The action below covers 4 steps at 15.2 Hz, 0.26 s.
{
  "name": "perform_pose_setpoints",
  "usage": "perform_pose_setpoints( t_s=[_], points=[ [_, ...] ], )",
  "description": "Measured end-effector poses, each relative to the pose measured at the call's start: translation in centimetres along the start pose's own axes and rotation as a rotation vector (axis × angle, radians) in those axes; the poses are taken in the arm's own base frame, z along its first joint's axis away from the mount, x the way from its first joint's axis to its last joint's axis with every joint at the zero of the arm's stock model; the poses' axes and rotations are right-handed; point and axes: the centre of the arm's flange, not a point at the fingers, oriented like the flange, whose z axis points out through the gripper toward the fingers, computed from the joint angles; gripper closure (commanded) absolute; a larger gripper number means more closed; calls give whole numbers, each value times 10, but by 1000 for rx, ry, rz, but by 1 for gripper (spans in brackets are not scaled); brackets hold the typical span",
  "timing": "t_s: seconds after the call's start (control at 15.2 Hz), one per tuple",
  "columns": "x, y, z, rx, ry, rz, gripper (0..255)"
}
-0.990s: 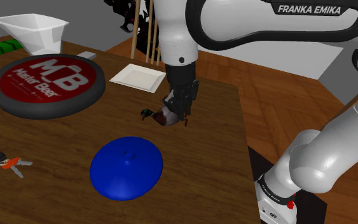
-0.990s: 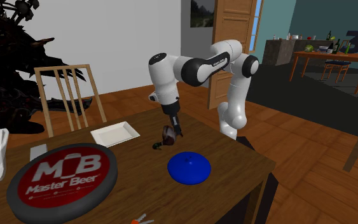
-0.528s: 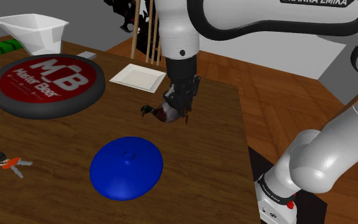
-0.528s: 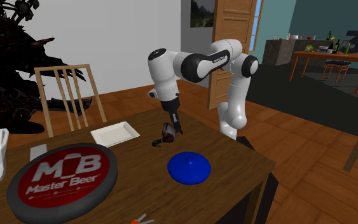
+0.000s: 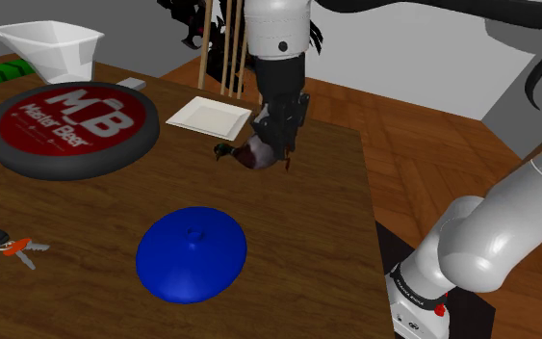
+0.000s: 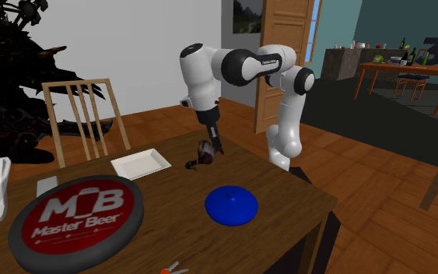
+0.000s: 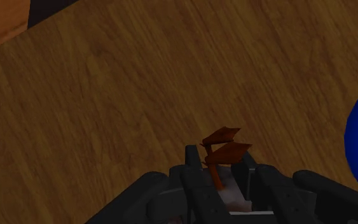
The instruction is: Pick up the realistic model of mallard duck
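The mallard duck model [image 5: 251, 154] has a brown and grey body, a dark green head and orange feet. It hangs in the air above the wooden table [image 5: 297, 241], clasped by my black gripper [image 5: 276, 144]. In the second exterior view the duck [image 6: 204, 152] hangs below my gripper [image 6: 213, 148], clear of the tabletop. In the wrist view its orange feet [image 7: 222, 147] stick out past my fingers [image 7: 199, 178], which are shut on its body.
A blue disc [image 5: 192, 252] lies on the table nearer the front. A round Master Beer tray [image 5: 64, 127], a white square plate [image 5: 209, 117], a white bin [image 5: 49, 48] and keys [image 5: 4, 243] lie toward the shoulder view's left. A wooden chair [image 6: 85, 117] stands behind the table.
My gripper has risen with the duck, lifting it higher above the table and slightly toward the back edge.
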Motion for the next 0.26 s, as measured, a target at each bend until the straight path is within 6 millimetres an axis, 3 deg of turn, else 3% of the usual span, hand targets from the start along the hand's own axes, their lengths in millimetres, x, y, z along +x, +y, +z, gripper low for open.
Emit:
perform_pose_setpoints(
  t_s=[0.26],
  points=[
    [-5, 1, -18, 0, 0, 0, 255]
  ],
)
